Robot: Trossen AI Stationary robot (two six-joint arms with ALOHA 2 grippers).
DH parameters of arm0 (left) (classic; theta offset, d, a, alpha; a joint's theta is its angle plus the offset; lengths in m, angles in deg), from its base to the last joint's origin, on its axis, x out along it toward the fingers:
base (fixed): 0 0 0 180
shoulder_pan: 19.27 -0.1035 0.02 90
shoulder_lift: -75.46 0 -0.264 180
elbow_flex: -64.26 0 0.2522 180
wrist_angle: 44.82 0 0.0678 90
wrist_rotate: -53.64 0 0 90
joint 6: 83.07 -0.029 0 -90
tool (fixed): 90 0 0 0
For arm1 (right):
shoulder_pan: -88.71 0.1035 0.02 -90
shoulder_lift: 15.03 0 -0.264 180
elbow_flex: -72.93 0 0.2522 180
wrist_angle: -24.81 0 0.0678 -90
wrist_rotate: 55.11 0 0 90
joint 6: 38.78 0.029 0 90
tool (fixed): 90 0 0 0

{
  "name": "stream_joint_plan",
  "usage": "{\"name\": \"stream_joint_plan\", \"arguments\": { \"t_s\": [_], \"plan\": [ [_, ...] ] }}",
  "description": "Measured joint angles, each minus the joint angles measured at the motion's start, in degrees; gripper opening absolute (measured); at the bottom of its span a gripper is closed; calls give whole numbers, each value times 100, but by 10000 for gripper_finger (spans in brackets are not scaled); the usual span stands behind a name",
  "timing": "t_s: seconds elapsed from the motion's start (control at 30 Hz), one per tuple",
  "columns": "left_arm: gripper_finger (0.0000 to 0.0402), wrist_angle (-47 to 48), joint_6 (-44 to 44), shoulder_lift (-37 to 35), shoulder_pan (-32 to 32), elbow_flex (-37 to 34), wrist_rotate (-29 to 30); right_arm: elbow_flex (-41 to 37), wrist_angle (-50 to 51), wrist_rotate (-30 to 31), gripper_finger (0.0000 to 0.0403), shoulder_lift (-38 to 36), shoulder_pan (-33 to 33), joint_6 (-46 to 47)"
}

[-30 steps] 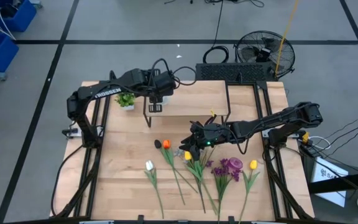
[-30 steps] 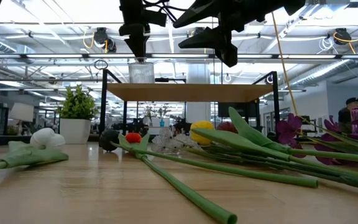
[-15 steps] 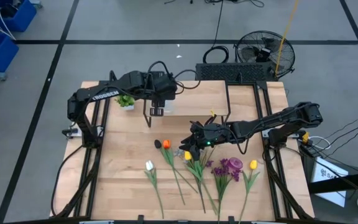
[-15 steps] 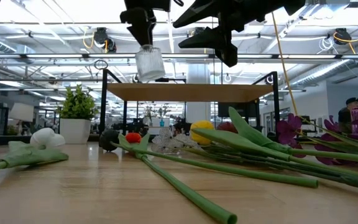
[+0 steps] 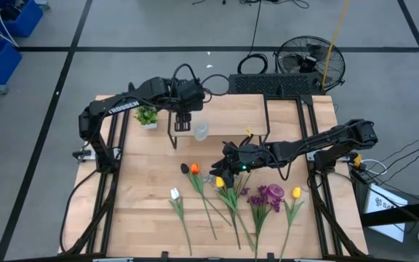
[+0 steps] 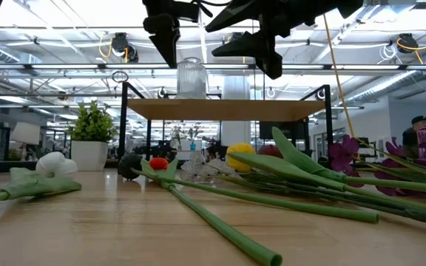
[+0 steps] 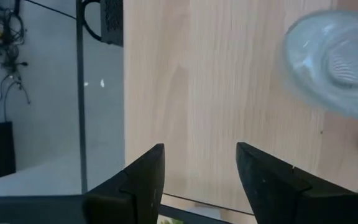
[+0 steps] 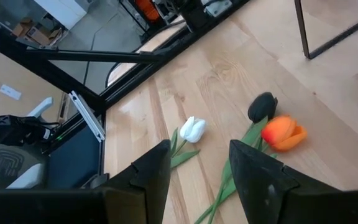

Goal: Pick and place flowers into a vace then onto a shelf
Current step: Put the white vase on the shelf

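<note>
Bright, even overhead light falls on the desk point(image 5: 144, 204), with soft shadows. At table height, ceiling lamps point(image 6: 117, 46) glare behind silhouetted arms, and the nearest green stem point(image 6: 220, 225) is soft. The left wrist view blurs a glass vase point(image 7: 334, 62).

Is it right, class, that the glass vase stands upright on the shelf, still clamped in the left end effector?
Not quite. The glass vase does stand upright on the shelf, but the left end effector has let go: the low view shows it apart from the vase, and the left wrist view shows its fingers open and empty.
</note>
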Motion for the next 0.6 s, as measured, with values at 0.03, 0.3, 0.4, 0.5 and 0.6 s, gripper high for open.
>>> {"name": "stream_joint_plan", "arguments": {
  "t_s": [0.03, 0.3, 0.4, 0.5, 0.6],
  "plan": [
    [205, -20, -4, 0, 4, 0, 77, 0, -59, 17, 155, 0, -15, -132],
    [205, -204, -120, -77, 0, 53, 500, -16, -1238, 64, 155, 571, -995, -461],
    [205, -183, -285, -82, 0, 227, 833, 46, -1609, -59, 155, 862, -1261, -422],
    [205, -125, -271, -98, -2, 480, 961, 44, -1750, -266, 155, 905, -1414, -314],
    [205, -114, -259, -111, 0, 738, 959, 39, -2036, -72, 155, 895, -1398, -487]
  ]
}}
